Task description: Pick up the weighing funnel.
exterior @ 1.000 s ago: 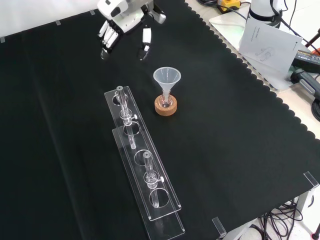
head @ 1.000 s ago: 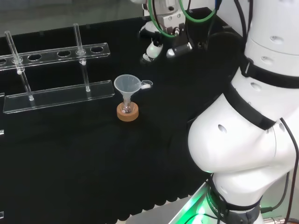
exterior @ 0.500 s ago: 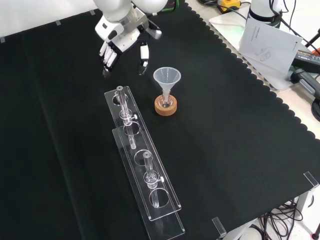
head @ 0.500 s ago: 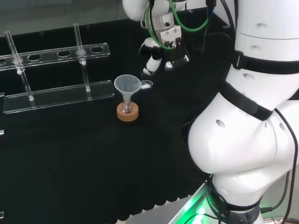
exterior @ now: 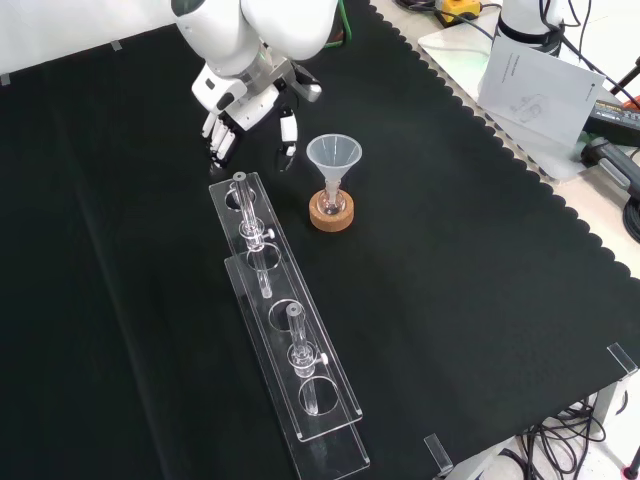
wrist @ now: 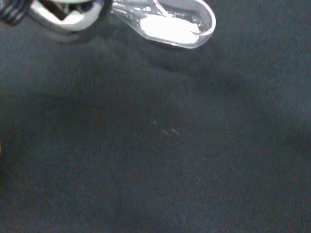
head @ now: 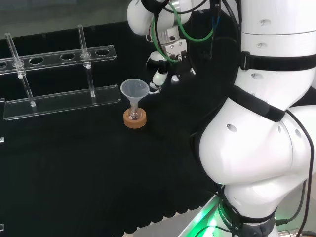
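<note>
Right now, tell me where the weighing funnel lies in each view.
Head view: the weighing funnel lies on the cloth just right of the funnel rim, below the robot hand.
Front view: I cannot make it out.
Wrist view: the weighing funnel shows close, lying on the cloth.
Shared landmark: the funnel on its cork ring, in the head and front views.

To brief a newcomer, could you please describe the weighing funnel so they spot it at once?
In the head view, find the big cone-shaped funnel standing in a flask on a cork ring. Just right of its rim, under the hand, the weighing funnel lies on the cloth. Unlike that upright funnel, it is a small clear scoop lying flat, holding something white.
</note>
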You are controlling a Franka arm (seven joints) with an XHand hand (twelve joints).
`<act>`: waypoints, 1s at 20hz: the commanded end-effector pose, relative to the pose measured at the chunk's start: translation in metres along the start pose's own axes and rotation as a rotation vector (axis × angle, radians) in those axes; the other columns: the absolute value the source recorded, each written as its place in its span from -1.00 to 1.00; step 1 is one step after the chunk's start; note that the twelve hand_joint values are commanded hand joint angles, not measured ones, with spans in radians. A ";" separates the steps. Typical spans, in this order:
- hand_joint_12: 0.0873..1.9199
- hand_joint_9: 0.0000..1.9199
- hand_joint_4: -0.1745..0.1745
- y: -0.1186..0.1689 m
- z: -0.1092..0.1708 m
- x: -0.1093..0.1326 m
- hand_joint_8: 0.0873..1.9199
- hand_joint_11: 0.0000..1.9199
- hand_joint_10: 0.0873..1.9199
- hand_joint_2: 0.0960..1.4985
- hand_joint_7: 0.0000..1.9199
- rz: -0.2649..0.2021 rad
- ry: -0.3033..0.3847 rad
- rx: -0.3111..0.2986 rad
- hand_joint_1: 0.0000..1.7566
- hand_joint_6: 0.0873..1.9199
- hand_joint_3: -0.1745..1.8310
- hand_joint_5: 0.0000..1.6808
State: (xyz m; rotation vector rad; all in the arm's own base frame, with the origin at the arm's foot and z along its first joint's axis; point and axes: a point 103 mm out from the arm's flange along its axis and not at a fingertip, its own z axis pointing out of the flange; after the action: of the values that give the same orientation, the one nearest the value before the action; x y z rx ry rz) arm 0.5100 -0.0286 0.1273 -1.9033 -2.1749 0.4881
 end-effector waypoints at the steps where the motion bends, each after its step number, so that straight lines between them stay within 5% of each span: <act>1: 0.33 -0.27 -0.25 0.009 0.014 0.001 -0.34 -0.53 -0.51 -0.25 -0.55 0.010 -0.002 0.015 -0.03 -0.97 -0.34 -0.19; 9: 0.32 -0.26 -0.24 0.017 0.030 0.002 -0.35 -0.52 -0.52 -0.27 -0.54 0.018 -0.004 0.021 -0.03 -0.89 -0.32 -0.19; 14: 0.32 -0.24 -0.18 0.024 0.036 0.003 -0.35 -0.51 -0.53 -0.27 -0.50 0.028 -0.011 0.014 -0.03 -0.50 -0.30 -0.26; 20: 0.33 -0.21 -0.12 0.032 0.040 0.003 -0.34 -0.49 -0.53 -0.24 -0.48 0.041 -0.017 0.008 0.01 -0.38 -0.28 -0.17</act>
State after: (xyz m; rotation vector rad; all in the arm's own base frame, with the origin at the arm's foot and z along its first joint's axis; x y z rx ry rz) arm 0.5204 -0.0264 0.0807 -1.9348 -2.1431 0.5195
